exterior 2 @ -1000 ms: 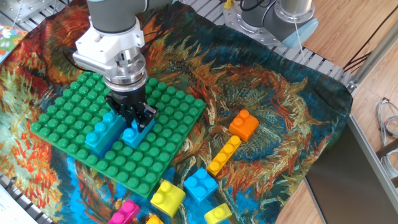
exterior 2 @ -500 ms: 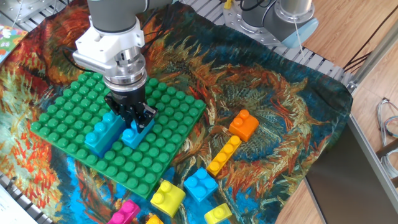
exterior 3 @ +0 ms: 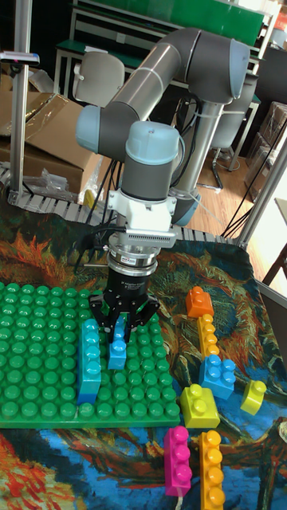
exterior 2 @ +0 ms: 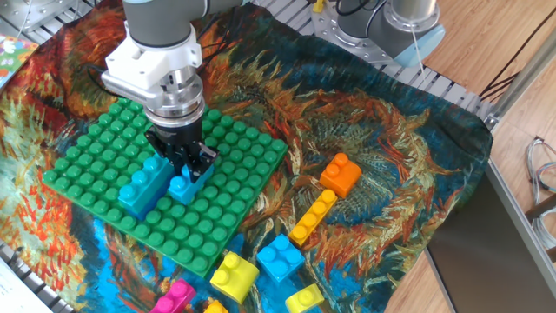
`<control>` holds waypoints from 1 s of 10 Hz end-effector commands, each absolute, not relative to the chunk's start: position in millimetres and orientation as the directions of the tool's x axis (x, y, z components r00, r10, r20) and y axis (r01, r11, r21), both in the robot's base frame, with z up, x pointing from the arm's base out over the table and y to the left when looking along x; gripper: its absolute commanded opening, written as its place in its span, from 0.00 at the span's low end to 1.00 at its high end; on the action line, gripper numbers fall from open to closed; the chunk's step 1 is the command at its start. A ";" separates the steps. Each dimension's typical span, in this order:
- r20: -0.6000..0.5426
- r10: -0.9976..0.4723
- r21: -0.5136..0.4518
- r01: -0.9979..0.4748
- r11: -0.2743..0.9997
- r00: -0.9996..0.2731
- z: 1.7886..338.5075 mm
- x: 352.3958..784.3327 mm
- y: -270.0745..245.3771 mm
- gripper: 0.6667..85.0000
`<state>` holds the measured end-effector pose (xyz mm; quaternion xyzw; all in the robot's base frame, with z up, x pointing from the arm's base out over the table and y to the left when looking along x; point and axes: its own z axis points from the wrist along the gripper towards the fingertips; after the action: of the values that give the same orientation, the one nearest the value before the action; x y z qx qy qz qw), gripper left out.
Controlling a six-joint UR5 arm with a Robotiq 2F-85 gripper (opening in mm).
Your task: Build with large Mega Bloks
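Barely anything has moved in the last second: the claw (exterior 2: 184, 163) stays clamped on the small blue brick (exterior 2: 182, 188), which has maybe nudged slightly toward the long light blue brick (exterior 2: 144, 185) beside it. Both sit near the middle of the green plate (exterior 2: 239, 187). My read is it's being pressed on, release comes next. Spare bricks like the orange one (exterior 2: 340, 174) wait to the right of the plate.

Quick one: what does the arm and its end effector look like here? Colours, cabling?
UR5 arm: grey tubular links with light blue caps on the joints. White wrist housing with a ribbed vent strip, then a stacked silver-and-black cylinder. Gripper is black, with short dark jaws. Black cables loop by the wrist.
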<state>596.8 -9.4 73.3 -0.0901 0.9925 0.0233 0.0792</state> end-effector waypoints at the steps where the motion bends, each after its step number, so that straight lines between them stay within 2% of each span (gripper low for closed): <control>1: -0.148 -0.135 0.043 -0.143 0.989 -0.980 75.9 596.0 0.7 0.01; 10: -0.156 -0.166 0.058 -0.177 0.982 -0.974 77.5 603.8 -1.4 0.01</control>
<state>599.9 -1.9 75.9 -0.0884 0.9930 0.0288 0.0725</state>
